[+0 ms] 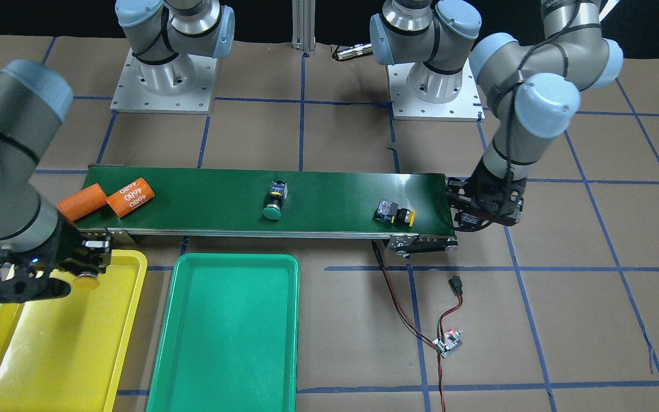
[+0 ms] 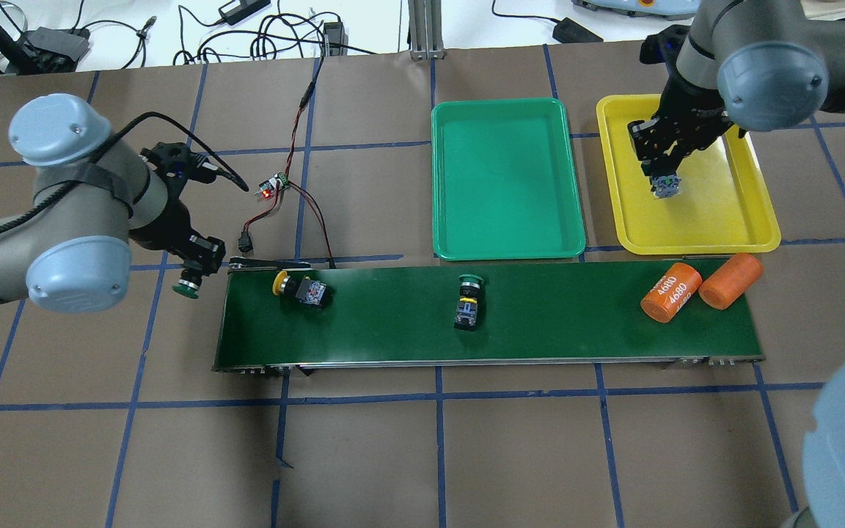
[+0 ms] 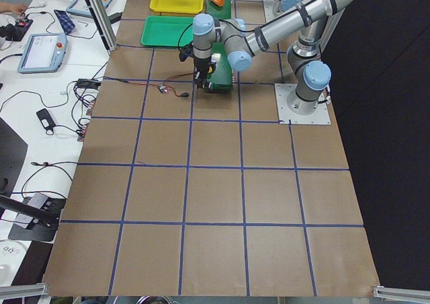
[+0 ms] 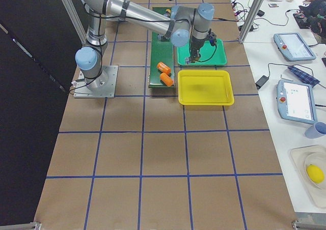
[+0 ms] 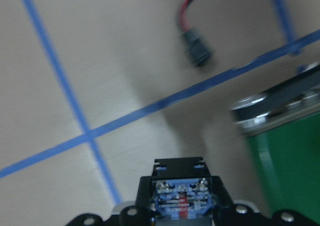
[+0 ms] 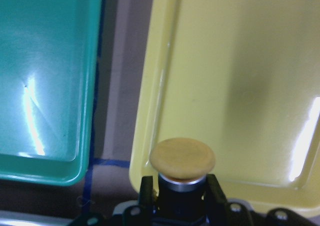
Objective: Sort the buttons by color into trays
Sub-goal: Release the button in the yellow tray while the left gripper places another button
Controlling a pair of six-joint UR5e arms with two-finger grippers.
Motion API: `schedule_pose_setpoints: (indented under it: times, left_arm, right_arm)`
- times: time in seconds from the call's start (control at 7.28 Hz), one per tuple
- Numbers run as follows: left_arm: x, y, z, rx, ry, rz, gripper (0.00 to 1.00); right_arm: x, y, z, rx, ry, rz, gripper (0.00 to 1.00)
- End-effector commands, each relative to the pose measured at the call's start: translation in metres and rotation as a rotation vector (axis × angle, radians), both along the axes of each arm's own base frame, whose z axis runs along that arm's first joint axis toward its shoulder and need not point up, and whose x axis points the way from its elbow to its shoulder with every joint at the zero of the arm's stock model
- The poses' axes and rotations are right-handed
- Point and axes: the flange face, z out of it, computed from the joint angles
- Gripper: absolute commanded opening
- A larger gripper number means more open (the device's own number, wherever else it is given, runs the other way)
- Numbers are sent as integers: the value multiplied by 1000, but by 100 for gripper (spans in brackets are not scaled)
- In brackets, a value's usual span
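held yellow button (image 6: 183,158) sits clamped between the closed fingers of my right gripper (image 2: 663,183), cap pointing away from the wrist, hanging over the yellow tray (image 2: 752,216) on the side toward the green tray (image 2: 507,176); i cannot tell from here whether it touches the tray floor. held green button (image 2: 186,292) is pinched in my left gripper (image 2: 191,279), cap sideways toward the arm bases, just off the end of the conveyor belt (image 2: 562,323) and over bare table (image 2: 364,455); the wrist view shows only its blue terminal end between the fingers. on the belt, a loose yellow button (image 2: 301,288) lies on its side near the left gripper's end, and a loose green button (image 2: 469,301) lies on its side about mid-belt, in front of the green tray. two orange cylinders (image 2: 697,287), one printed 4680, lie touching each other at the belt's far end, beside the yellow tray. both trays sit just beyond the belt, side by side but apart. a small circuit board (image 2: 273,187) with red and black wires lies on the brown, blue-taped table near the left arm. side views show a bench with tablets (image 4: 293,69) alongside.
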Motion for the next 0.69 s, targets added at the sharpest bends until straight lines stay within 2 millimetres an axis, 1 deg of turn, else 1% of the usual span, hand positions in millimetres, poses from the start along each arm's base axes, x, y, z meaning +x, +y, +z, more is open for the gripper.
schedule_pose_setpoints:
  times: [0.0, 0.14, 0.27, 0.41, 0.55]
  left_arm:
    - [-52, 15, -21, 40, 70, 132, 0]
    - [-51, 21, -32, 63, 65, 124, 3]
    - [-48, 19, -34, 68, 56, 129, 42]
    - [-41, 15, -26, 49, 53, 142, 81]
    - [-20, 10, -19, 29, 54, 186, 100]
  right_arm:
    - [-44, -32, -13, 18, -9, 8, 99]
    - [-43, -30, -13, 25, -7, 2, 100]
    - [-37, -27, -8, 24, -11, 7, 100]
    - [-24, -16, -1, 57, -22, 4, 100]
    - [7, -1, 7, 60, -20, 4, 100]
